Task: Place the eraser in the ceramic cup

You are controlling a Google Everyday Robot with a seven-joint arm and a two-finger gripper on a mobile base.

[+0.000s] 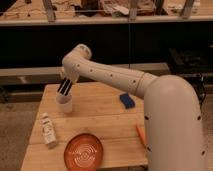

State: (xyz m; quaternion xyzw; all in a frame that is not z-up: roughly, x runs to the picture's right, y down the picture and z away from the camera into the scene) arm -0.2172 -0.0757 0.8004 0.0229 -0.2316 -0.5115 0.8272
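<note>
The dark two-finger gripper (64, 88) hangs directly above the small whitish ceramic cup (64, 104), its tips at the rim; whether it is spread or pinching anything, I cannot tell. Well to its right on the wooden table (95, 112) lies a blue block-shaped eraser (127, 101). Below stand a white bottle (48, 130) and an orange ridged plate (83, 151).

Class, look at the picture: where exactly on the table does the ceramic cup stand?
The ceramic cup stands near the table's back left corner, directly under the gripper, with the white bottle in front of it.
</note>
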